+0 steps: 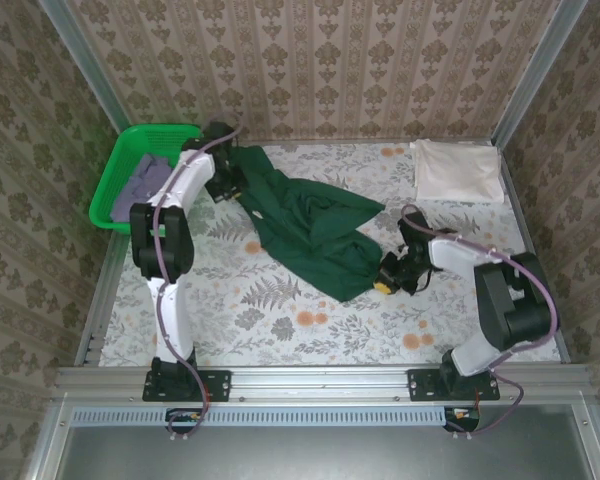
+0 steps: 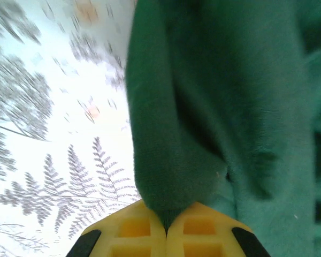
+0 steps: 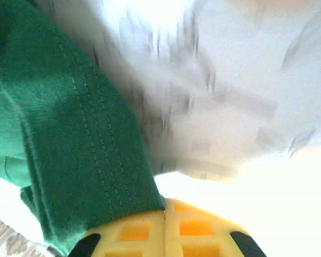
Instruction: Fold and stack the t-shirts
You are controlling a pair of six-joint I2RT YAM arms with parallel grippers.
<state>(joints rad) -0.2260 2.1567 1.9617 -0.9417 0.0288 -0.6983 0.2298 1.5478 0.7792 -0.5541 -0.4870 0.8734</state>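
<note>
My left pincer (image 2: 166, 227) is clamped on a fold of the large dark green cloth t-shirt (image 1: 315, 225) at its far end, beside the bright green plastic basket (image 1: 160, 131). My right pincer (image 3: 164, 213) pinches its stitched hem at the near end. The shirt lies crumpled mid-way across the floral bench (image 1: 300, 320). A folded cream-white t-shirt (image 1: 458, 172) rests in the far right corner, and a greyish-lavender t-shirt (image 1: 145, 176) sits in the basket

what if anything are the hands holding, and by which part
Both grip the dark green t-shirt: the left hand pinches a bunched fold at its far-left end, the right hand pinches the stitched hem at its near-right corner.
</note>
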